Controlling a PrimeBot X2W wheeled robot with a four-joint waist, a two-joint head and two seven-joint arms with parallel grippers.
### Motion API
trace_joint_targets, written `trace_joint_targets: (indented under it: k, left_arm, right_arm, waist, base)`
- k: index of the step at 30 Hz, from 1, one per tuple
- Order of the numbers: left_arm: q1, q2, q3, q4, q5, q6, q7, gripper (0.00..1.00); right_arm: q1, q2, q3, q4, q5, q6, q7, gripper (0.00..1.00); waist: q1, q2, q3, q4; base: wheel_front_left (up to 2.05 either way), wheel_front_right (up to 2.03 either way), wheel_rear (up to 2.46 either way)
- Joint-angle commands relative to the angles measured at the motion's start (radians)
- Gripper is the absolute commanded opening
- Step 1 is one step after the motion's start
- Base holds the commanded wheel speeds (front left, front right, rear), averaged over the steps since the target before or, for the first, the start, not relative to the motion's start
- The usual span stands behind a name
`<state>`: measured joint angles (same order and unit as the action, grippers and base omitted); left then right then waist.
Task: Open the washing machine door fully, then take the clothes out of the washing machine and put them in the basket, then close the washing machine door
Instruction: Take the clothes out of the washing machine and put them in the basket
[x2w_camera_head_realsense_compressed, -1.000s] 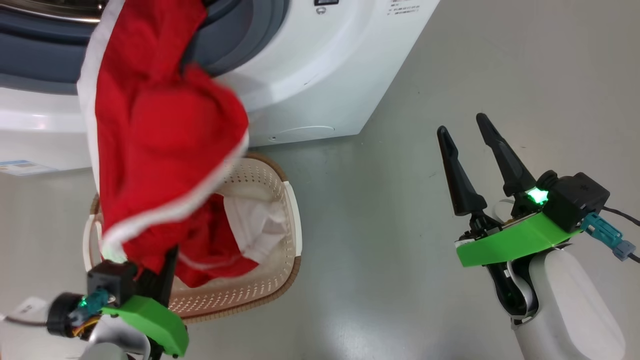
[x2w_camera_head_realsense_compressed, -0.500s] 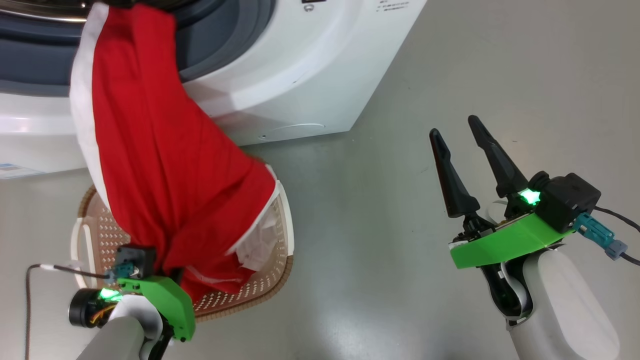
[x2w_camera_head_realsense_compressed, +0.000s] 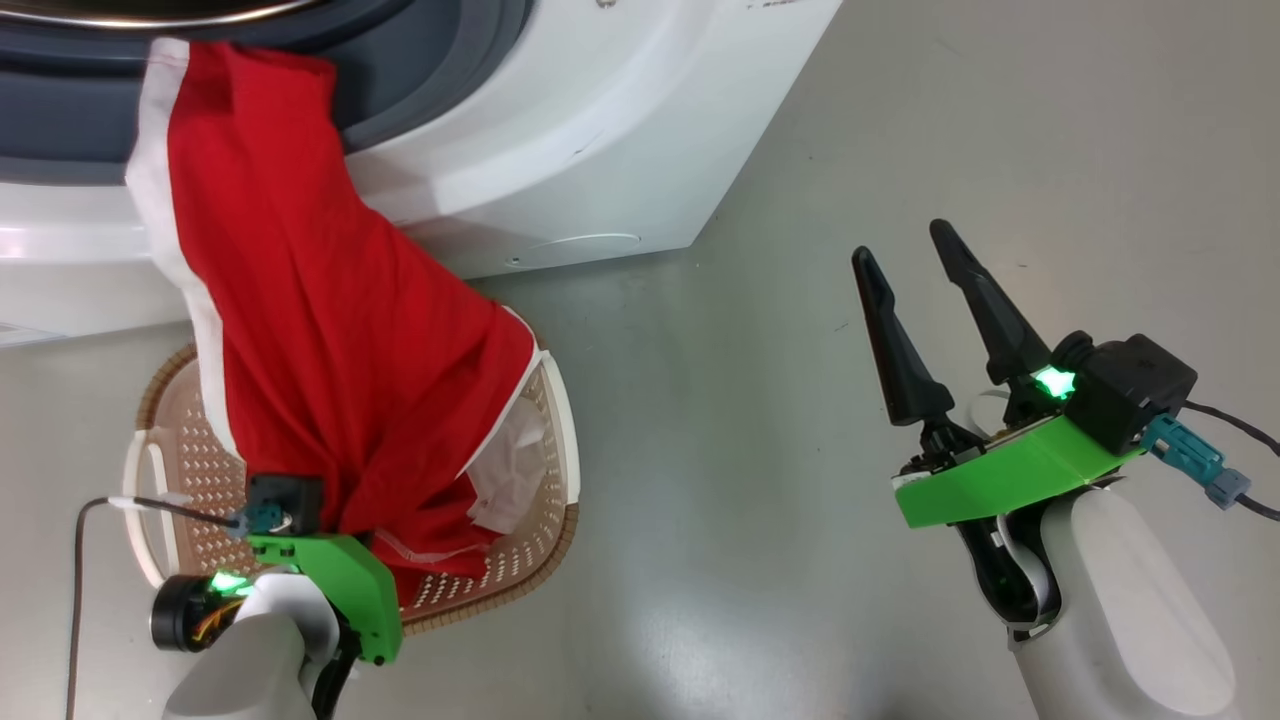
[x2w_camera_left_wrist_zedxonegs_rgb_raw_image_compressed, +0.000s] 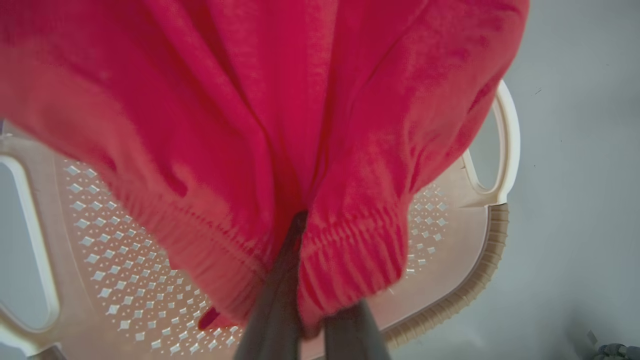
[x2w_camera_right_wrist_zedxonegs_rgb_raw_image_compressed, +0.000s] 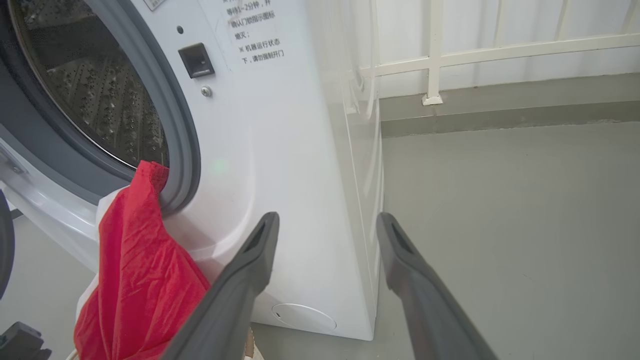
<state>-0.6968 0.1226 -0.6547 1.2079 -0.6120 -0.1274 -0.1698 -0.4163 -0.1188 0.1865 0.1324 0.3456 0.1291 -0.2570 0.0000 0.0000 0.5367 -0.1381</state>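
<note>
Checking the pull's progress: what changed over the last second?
The clothes, bunched and billowing a second ago, have been drawn straight, now stretched from the opening of the washing machine down to the left end effector, which stays shut on their lower end above the basket. Nothing was let go. The basket, the machine and the open right end effector kept their places; the camera shifted slightly.

left tool (x2w_camera_left_wrist_zedxonegs_rgb_raw_image_compressed: 300, 235) clamped tight, right tool (x2w_camera_head_realsense_compressed: 900, 245) splayed wide

Grey floor (x2w_camera_head_realsense_compressed: 1000, 120); white railing (x2w_camera_right_wrist_zedxonegs_rgb_raw_image_compressed: 436, 40) (on raised kerb (x2w_camera_right_wrist_zedxonegs_rgb_raw_image_compressed: 500, 107)) at back.
</note>
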Motion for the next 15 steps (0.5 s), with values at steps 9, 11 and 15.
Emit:
trace_joint_targets:
  k: [9, 11, 15]
  left_arm:
    - [-0.008, 0.016, -0.022, 0.009, -0.049, -0.003, -0.036, 0.0]
    - [-0.009, 0.018, -0.034, 0.007, -0.057, -0.003, -0.041, 0.0]
    - [-0.008, 0.021, -0.059, 0.004, -0.071, -0.003, -0.048, 0.0]
  right_arm:
    - [0.003, 0.002, 0.016, -0.018, 0.0, 0.002, -0.005, 1.0]
    - [0.003, 0.004, 0.018, -0.017, -0.001, 0.002, -0.005, 1.0]
    - [0.001, 0.005, 0.021, -0.016, 0.001, 0.002, -0.005, 1.0]
  waist:
    - [0.0, 0.0, -0.008, 0.004]
    - [0.0, 0.0, -0.009, 0.006]
    - [0.0, 0.0, -0.011, 0.01]
  base:
    - [0.0, 0.0, 0.0]
    - [0.0, 0.0, 0.0]
    - [0.0, 0.0, 0.0]
